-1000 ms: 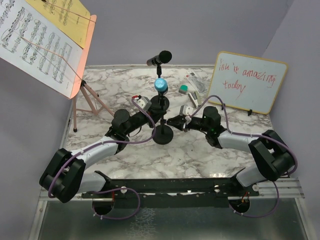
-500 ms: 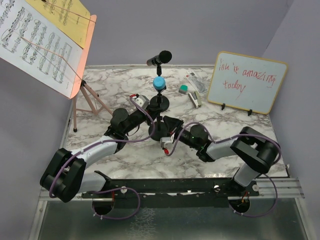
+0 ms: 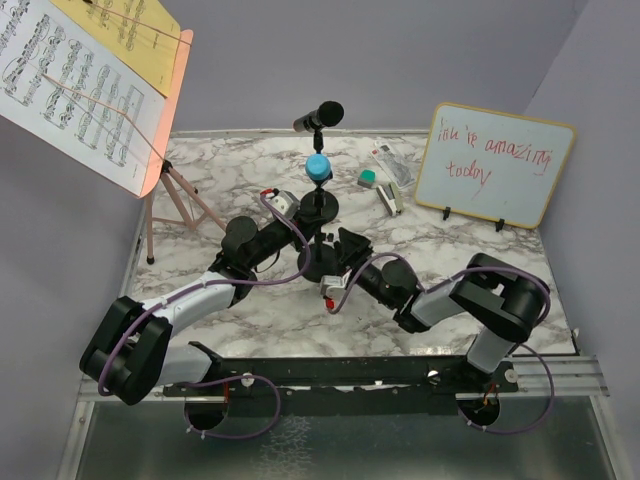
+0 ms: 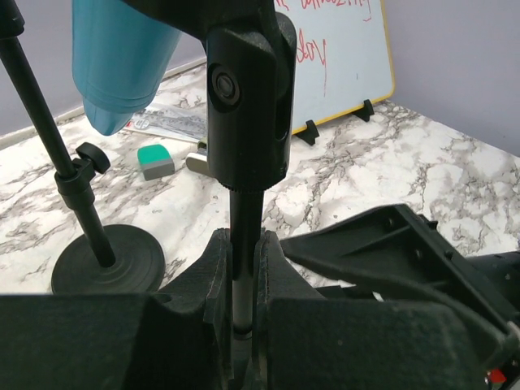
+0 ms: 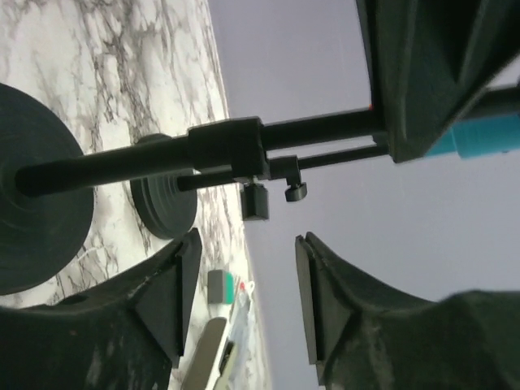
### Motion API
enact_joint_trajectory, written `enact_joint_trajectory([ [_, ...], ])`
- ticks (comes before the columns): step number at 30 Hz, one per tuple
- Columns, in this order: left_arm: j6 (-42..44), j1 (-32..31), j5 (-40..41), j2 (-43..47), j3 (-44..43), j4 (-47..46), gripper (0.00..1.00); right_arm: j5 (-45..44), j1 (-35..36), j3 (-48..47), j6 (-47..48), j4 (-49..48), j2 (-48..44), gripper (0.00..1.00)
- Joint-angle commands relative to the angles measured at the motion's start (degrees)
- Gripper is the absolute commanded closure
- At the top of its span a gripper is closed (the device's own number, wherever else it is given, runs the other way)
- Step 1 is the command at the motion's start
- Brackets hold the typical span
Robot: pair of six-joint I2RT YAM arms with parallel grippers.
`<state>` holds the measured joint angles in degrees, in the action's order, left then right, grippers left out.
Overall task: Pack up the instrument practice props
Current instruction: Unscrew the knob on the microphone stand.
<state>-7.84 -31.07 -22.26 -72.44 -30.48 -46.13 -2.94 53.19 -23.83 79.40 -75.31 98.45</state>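
Observation:
My left gripper (image 3: 305, 232) (image 4: 242, 268) is shut on the shaft of the near black mic pole (image 4: 244, 207), below its clip. This pole carries the blue microphone (image 3: 318, 167) (image 4: 122, 65) and has a round base (image 3: 318, 264). The far pole (image 3: 318, 205) stands just behind it and carries the black microphone (image 3: 318, 117). My right gripper (image 3: 342, 247) (image 5: 244, 301) is open and empty, right beside the near pole's shaft. The pink music rack (image 3: 170, 110) on tripod legs holds sheet-music pages (image 3: 70, 80) at the far left.
The wood-framed whiteboard (image 3: 495, 165) stands at the back right. A green eraser (image 3: 368, 179), a stapler (image 3: 392, 198) and a clear packet lie behind the poles. The right arm's links (image 3: 440, 295) lie low across the right half of the table.
My right gripper stayed beside the near pole's shaft and rolled over. My left gripper has stayed shut on the pole.

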Motion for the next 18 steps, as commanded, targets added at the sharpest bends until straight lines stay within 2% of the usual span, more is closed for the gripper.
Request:
enact_joint_trajectory([
  [1, -0.73, -0.40, -1.82, 0.20, 0.60, 4.99, 1.00, -4.23, 0.11, 1.21, -19.27, 1.60, -5.88, 0.39],
  [3, -0.61, -0.40, -1.86, -0.01, 0.60, 5.07, 1.00, -4.46, 0.05, 0.83, -29.23, 6.87, -9.76, 0.32],
  [8, -0.52, -0.31, -2.13, 0.00, 0.51, 5.13, 1.00, -1.95, -0.91, -3.10, -52.31, 24.54, -18.86, 0.25],
  [15, -0.69, -0.31, -2.18, 0.12, 0.60, 5.17, 1.00, -1.15, -4.05, -5.95, -81.31, 32.37, -25.06, 0.09],
  [18, -0.69, -0.31, -2.24, 0.04, 0.60, 5.17, 1.00, 4.32, -6.95, -7.06, -93.37, 33.60, -25.71, 0.08],
])
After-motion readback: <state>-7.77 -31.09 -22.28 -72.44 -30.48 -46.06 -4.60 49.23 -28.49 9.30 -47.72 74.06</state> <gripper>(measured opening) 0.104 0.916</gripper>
